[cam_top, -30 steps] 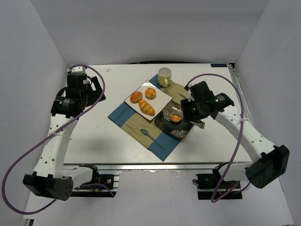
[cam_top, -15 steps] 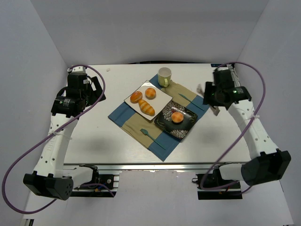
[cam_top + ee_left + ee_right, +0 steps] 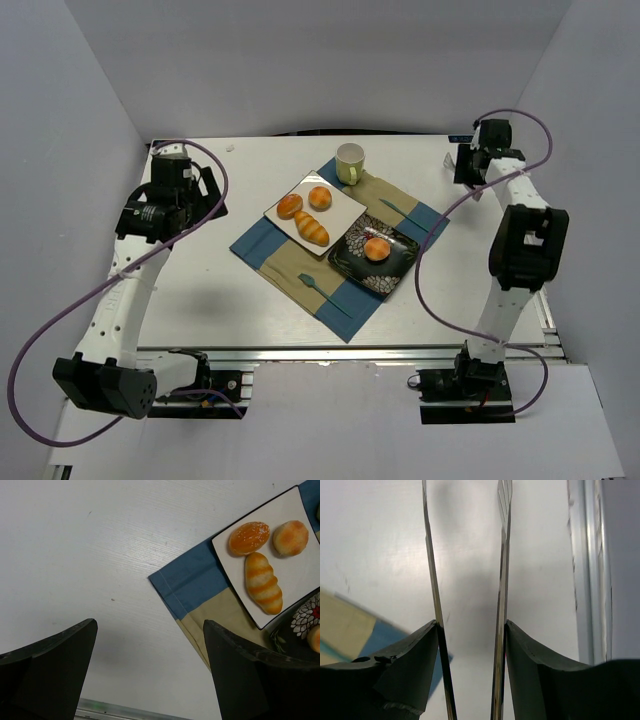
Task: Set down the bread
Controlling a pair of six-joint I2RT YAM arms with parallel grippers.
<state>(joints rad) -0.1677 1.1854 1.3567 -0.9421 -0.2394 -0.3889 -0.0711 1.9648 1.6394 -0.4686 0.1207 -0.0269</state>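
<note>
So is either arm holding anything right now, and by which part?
The right gripper holds a pair of thin metal tongs, one blade along each finger's inner face. The left gripper is open and empty.

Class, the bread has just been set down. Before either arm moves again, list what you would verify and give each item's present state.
1. Bread lies inside the dark patterned plate: ok.
2. Right gripper is away from that plate, at the table's far right corner: ok.
3. Metal tongs held by the right gripper have nothing between their blades: ok.
4. Firmness of the grip on the tongs: cannot tell.
5. Left gripper is open, empty and over bare table: ok.
6. Two round buns and the long roll sit on the white plate, and the cup is upright: ok.
</note>
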